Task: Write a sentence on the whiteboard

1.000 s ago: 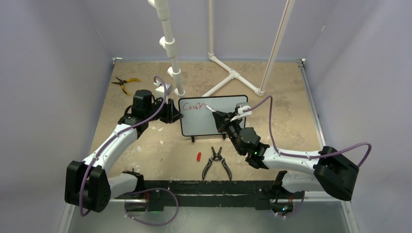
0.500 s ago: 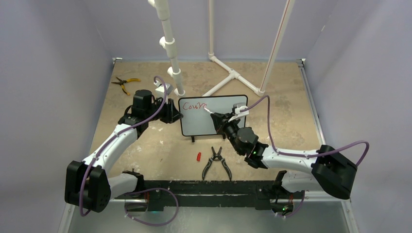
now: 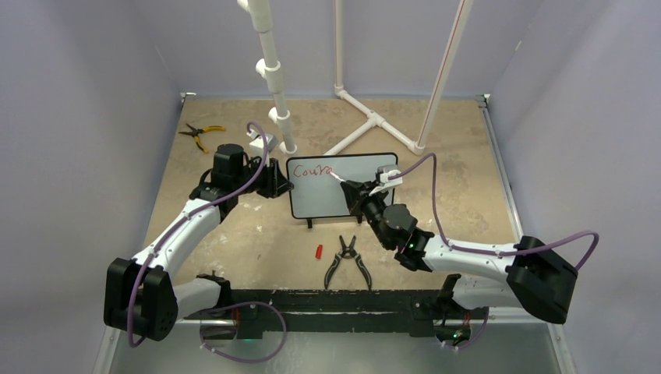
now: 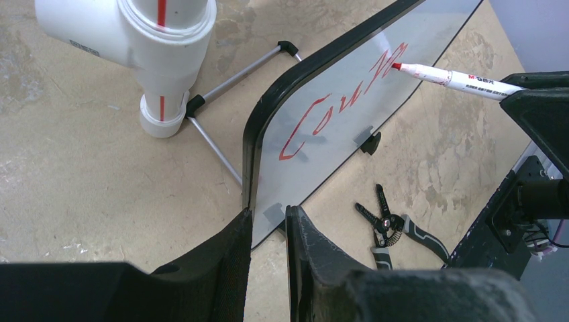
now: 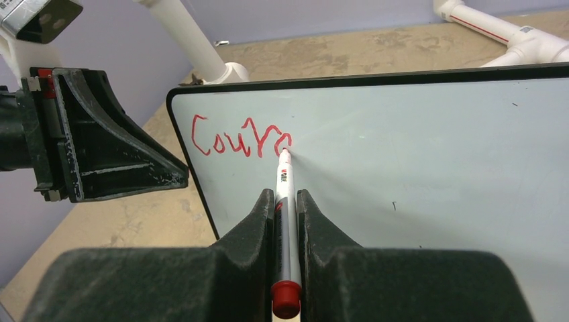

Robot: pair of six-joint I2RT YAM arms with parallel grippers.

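"Listing item one, the whiteboard (image 3: 343, 187): where?"
"Standing mid-desk (image 3: 468, 179) on small black feet. The left fingers (image 4: 288, 218) are just beside its left edge, and a white pipe base (image 4: 161, 111) sits near that edge."
"And the sentence (image 5: 238, 139)?"
"A few red letters in the upper left corner. The board is blank from there to its right edge."
"And the right fingers (image 5: 274, 201)?"
"Pressed on a marker (image 5: 284, 181), tip touching the last letter."
"Room?"
"Bare desk right of the board. The black pliers (image 3: 348, 263) and red cap (image 3: 318, 252) lie before its near edge, apart from it."
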